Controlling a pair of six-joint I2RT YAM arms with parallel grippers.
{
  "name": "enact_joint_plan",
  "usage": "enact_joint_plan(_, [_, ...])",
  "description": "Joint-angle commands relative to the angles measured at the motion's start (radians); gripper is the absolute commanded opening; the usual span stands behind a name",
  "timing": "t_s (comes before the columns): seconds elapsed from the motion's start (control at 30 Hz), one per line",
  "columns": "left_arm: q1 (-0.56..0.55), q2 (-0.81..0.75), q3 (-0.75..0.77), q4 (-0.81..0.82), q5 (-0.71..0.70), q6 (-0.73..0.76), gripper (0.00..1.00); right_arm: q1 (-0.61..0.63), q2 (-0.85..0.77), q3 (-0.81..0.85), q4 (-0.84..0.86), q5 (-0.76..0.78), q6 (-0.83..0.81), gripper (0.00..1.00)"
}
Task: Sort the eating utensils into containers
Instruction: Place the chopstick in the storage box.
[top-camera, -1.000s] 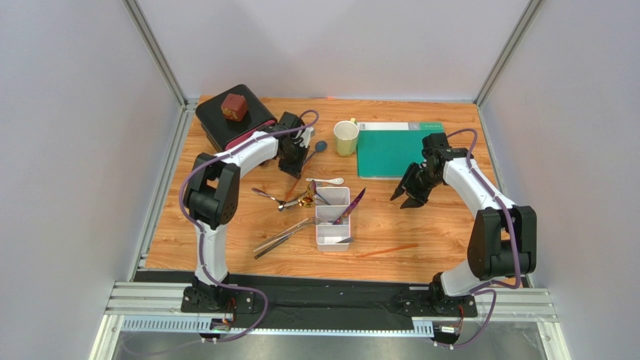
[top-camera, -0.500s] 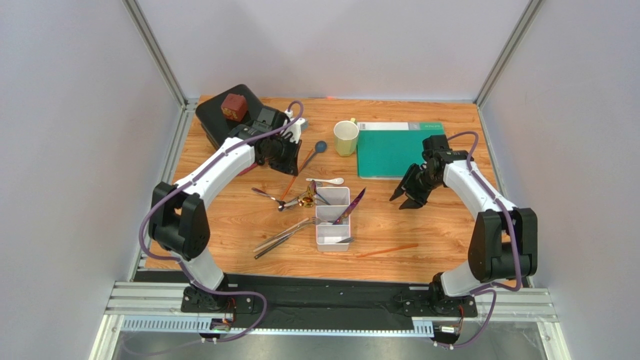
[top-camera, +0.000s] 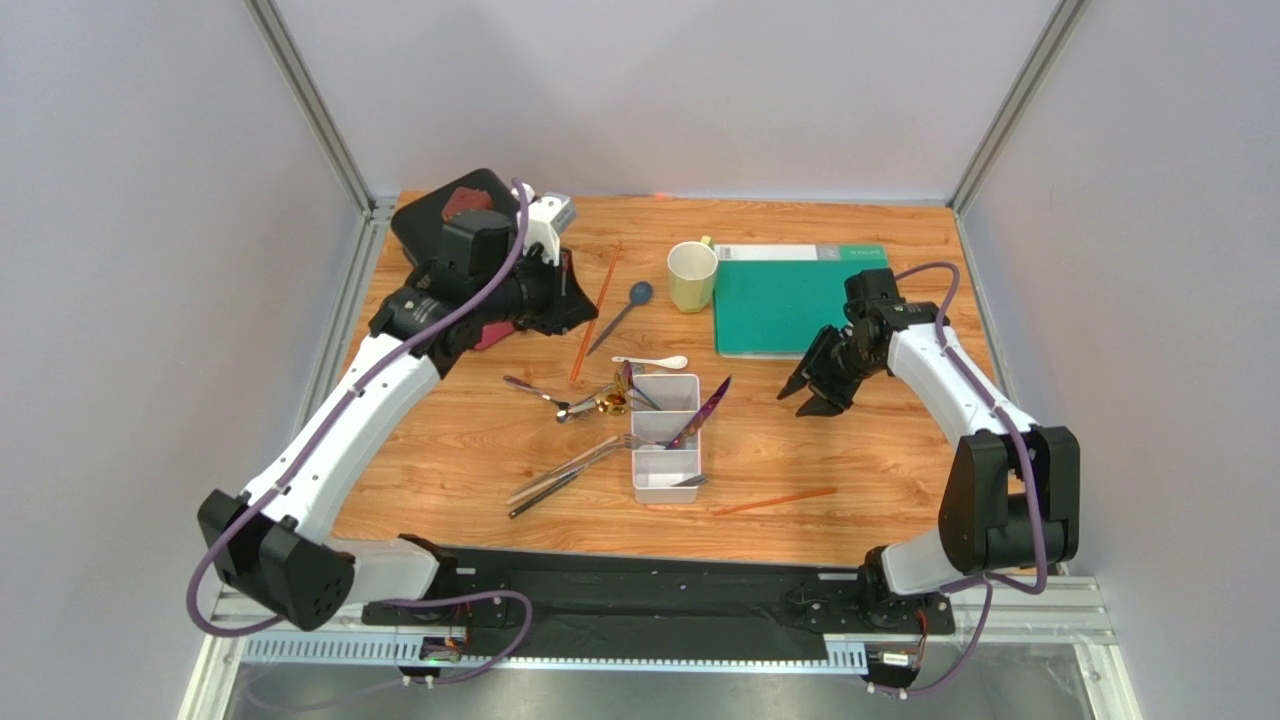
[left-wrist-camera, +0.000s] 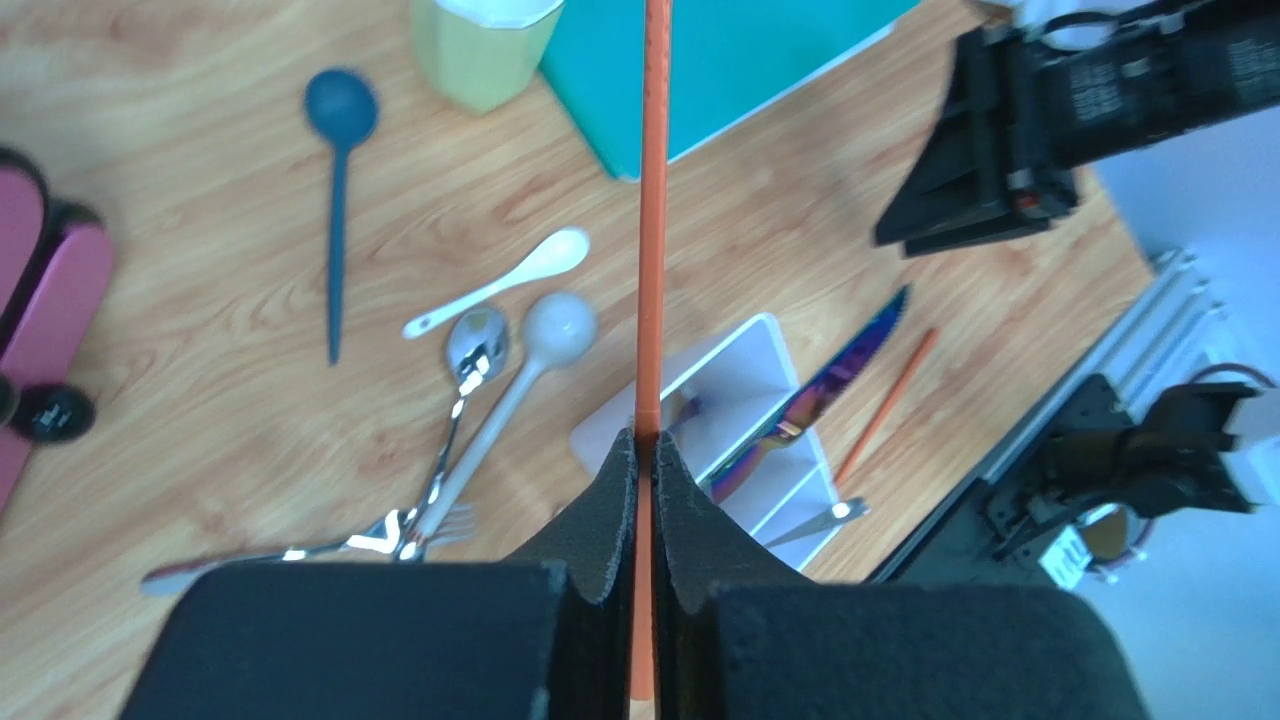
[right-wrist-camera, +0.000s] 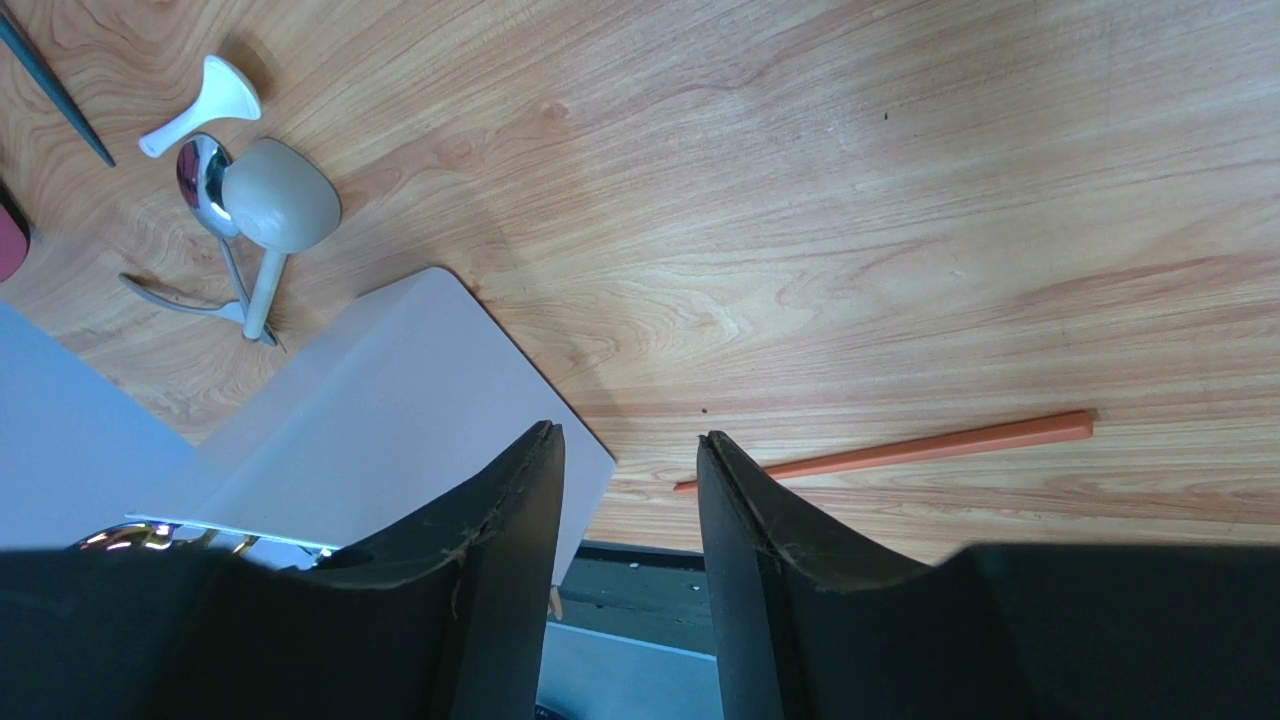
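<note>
My left gripper (top-camera: 579, 305) is shut on an orange-brown chopstick (top-camera: 595, 308) and holds it above the table, left of the blue spoon (top-camera: 631, 305). In the left wrist view the stick (left-wrist-camera: 652, 225) runs straight out between my fingertips (left-wrist-camera: 619, 473). The white divided tray (top-camera: 666, 450) holds an iridescent purple knife (top-camera: 700, 413) and a silver utensil (top-camera: 688, 480). A second chopstick (top-camera: 774, 500) lies near the front. My right gripper (top-camera: 812, 393) is open and empty, right of the tray. Its wrist view shows that chopstick (right-wrist-camera: 902, 447) and the tray (right-wrist-camera: 406, 405).
A white spoon (top-camera: 654, 362), a tangle of silver and gold utensils (top-camera: 586, 398) and more silver ones (top-camera: 564, 473) lie left of the tray. A black box with pink drawers (top-camera: 466, 225) stands back left. A pale cup (top-camera: 691, 275) and a green mat (top-camera: 796, 297) are at the back.
My left arm has risen, lifting the orange-brown chopstick off the table. The right arm has hardly moved.
</note>
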Motion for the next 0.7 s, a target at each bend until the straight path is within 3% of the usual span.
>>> enact_joint_plan(0.0, [-0.037, -0.067, -0.037, 0.153, 0.059, -0.09, 0.0, 0.01, -0.044, -0.001, 0.025, 0.001, 0.027, 0.43])
enact_joint_plan(0.2, [-0.063, -0.044, -0.066, 0.29, 0.154, -0.202, 0.0, 0.017, -0.038, 0.012, 0.019, -0.002, 0.028, 0.42])
enact_joint_plan(0.37, [-0.09, -0.024, -0.026, 0.252, 0.237, -0.176, 0.0, 0.022, -0.015, 0.015, 0.025, 0.0, 0.024, 0.43])
enact_joint_plan(0.5, [-0.108, -0.035, -0.093, 0.293, 0.283, -0.141, 0.0, 0.036, -0.006, 0.01, 0.044, -0.003, 0.032, 0.42])
enact_joint_plan(0.57, [-0.111, -0.023, -0.132, 0.356, 0.402, -0.121, 0.0, 0.039, -0.003, 0.009, 0.044, -0.003, 0.032, 0.42])
enact_joint_plan(0.67, [-0.114, -0.013, -0.155, 0.345, 0.441, -0.092, 0.0, 0.042, -0.001, 0.007, 0.044, -0.002, 0.032, 0.42])
